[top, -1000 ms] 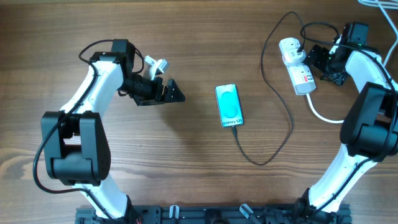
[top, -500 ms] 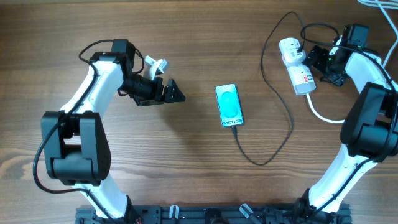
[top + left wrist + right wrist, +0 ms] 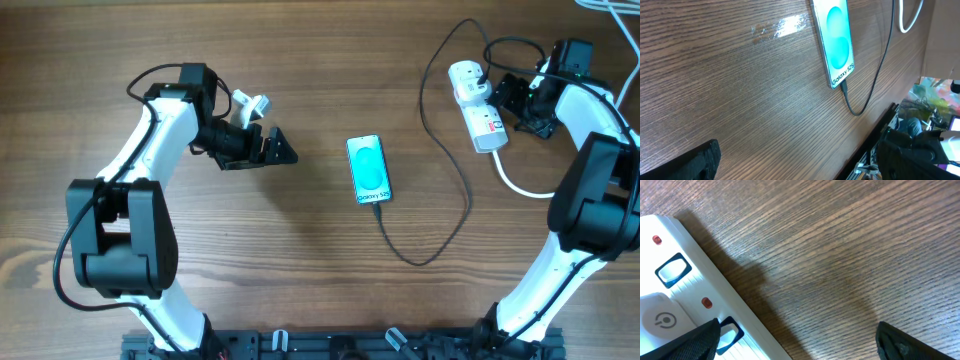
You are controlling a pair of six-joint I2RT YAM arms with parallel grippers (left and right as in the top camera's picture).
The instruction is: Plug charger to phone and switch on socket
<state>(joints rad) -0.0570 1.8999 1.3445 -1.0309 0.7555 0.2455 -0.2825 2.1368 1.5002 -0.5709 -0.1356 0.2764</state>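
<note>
The phone (image 3: 368,168) lies flat mid-table, teal screen up, and shows again in the left wrist view as the phone (image 3: 837,40). The black charger (image 3: 466,195) loops from the phone's near end round to the socket (image 3: 478,112). Its tip (image 3: 844,88) meets the phone's end and looks inserted. My left gripper (image 3: 281,149) hangs open left of the phone, with nothing between its fingers (image 3: 696,162). My right gripper (image 3: 514,100) is open just right of the socket. In the right wrist view, one finger (image 3: 695,342) overlaps the socket (image 3: 670,297) beside a rocker switch (image 3: 728,333).
A thick white cord (image 3: 520,182) curves from the socket toward the right arm. A white plug adapter (image 3: 466,74) sits on the strip's far end. A second rocker switch (image 3: 672,270) and red markers (image 3: 657,240) show on the strip. The table's front edge (image 3: 875,135) lies near the arm bases.
</note>
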